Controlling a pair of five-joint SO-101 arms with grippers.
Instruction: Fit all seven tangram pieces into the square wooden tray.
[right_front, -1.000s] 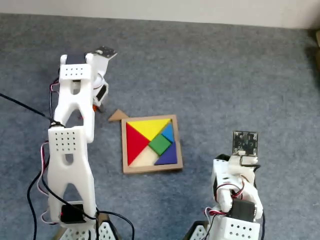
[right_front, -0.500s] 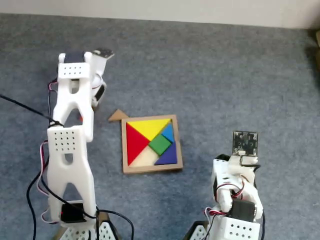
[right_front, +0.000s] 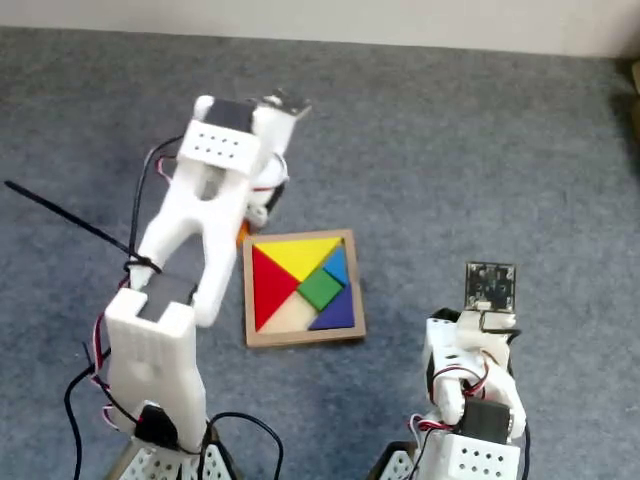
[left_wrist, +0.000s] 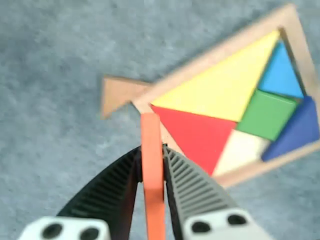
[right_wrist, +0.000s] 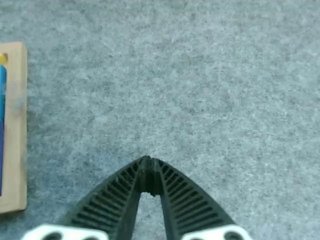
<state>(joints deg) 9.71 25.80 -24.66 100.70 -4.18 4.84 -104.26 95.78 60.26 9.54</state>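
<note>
Okay, your left gripper is clamped on the orange piece, pinching it on edge, thin side up. It hangs right by the far left corner of the square wooden tray, just above the red triangle. Yellow, light blue, green and dark blue pieces sit flat inside. The pale patch between red and dark blue looks like the open slot, though you can't be sure it's bare floor. A tan triangle lies on the carpet, touching the tray's corner from outside.

Your right gripper is closed on nothing, over carpet, well clear of the tray.

Risks, as I judge them:
- The piece is vertical, so dropping it here likely lands it on the rim or on red, not in the slot.
- Lowering here could knock the frame, shift the tray and jostle the seated pieces.
- The slot is across the tray, so you need to travel and rotate first.
- A thin-edge grip may let the piece pivot between the fingers.
- The tan triangle may get shoved away.
</note>
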